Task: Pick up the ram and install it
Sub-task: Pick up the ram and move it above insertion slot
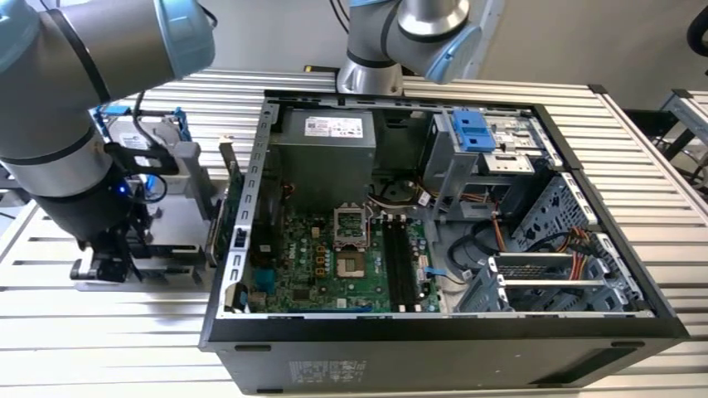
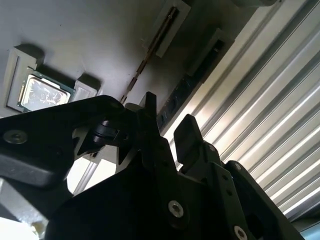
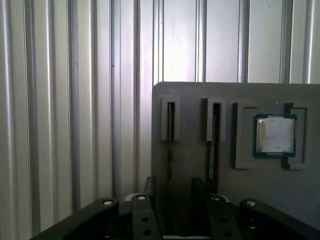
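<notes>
In the first wrist view, two ram sticks stand on edge in the slots of a grey holder [image 3: 190,100]. One ram [image 3: 170,145] runs down between my fingers, and the other ram [image 3: 214,145] lies just outside one finger. My gripper [image 3: 175,192] is open and straddles the first stick without closing on it. In the second wrist view the gripper [image 2: 167,120] hangs just over the same thin ram [image 2: 142,60]. In the exterior view the gripper [image 1: 105,265] is low over the holder [image 1: 177,249], on the exterior view's left of the open computer case [image 1: 443,327].
A square silver processor [image 3: 274,134] sits in the holder beside the sticks. A hard drive with blue brackets [image 1: 144,137] stands behind the holder. Inside the case, the green motherboard [image 1: 298,265] carries black memory slots [image 1: 400,264]. A second arm's base [image 1: 404,41] stands behind the case.
</notes>
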Controlling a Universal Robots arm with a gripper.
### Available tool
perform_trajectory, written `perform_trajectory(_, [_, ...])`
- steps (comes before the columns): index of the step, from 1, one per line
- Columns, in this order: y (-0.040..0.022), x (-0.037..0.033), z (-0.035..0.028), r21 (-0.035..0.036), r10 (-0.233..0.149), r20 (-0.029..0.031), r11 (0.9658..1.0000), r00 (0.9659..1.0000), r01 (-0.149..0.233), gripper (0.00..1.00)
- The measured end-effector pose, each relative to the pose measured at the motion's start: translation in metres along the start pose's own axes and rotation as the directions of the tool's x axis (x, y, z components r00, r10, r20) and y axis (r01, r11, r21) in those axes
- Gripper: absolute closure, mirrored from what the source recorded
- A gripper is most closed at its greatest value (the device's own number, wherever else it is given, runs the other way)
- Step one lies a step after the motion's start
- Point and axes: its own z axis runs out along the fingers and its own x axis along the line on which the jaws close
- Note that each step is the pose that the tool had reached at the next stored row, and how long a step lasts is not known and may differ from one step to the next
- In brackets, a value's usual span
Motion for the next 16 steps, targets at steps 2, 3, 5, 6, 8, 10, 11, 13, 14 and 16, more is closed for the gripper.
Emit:
perform_trajectory(2, [-0.0002,0.0003,0.0034,-0.0001,0.004,-0.0003,1.0,1.0,-0.004,0.0])
perform_trajectory(3, [-0.0002,0.0004,0.0049,-0.0001,0.006,-0.0003,1.0,1.0,-0.006,0.0])
perform_trajectory(5, [-0.0003,0.0005,0.0064,-0.0001,0.007,-0.0003,1.0,1.0,-0.007,0.0])
perform_trajectory(6, [-0.0003,0.0005,0.0065,-0.0002,0.007,-0.0004,1.0,1.0,-0.007,0.0])
perform_trajectory(8, [-0.0003,0.0005,0.0066,-0.0002,0.007,-0.0004,1.0,1.0,-0.007,0.0])
perform_trajectory(10, [-0.0003,0.0005,0.0067,-0.0001,0.007,-0.0003,1.0,1.0,-0.007,0.0])
perform_trajectory(11, [-0.0003,0.0005,0.0067,-0.0001,0.007,-0.0003,1.0,1.0,-0.007,0.0])
perform_trajectory(13, [-0.0003,0.0005,0.0067,-0.0001,0.007,-0.0003,1.0,1.0,-0.007,0.0])
perform_trajectory(14, [-0.0003,0.0005,0.0067,-0.0001,0.007,-0.0003,1.0,1.0,-0.007,0.0])
perform_trajectory(16, [-0.0003,0.0005,0.0067,-0.0001,0.007,-0.0003,1.0,1.0,-0.007,0.0])
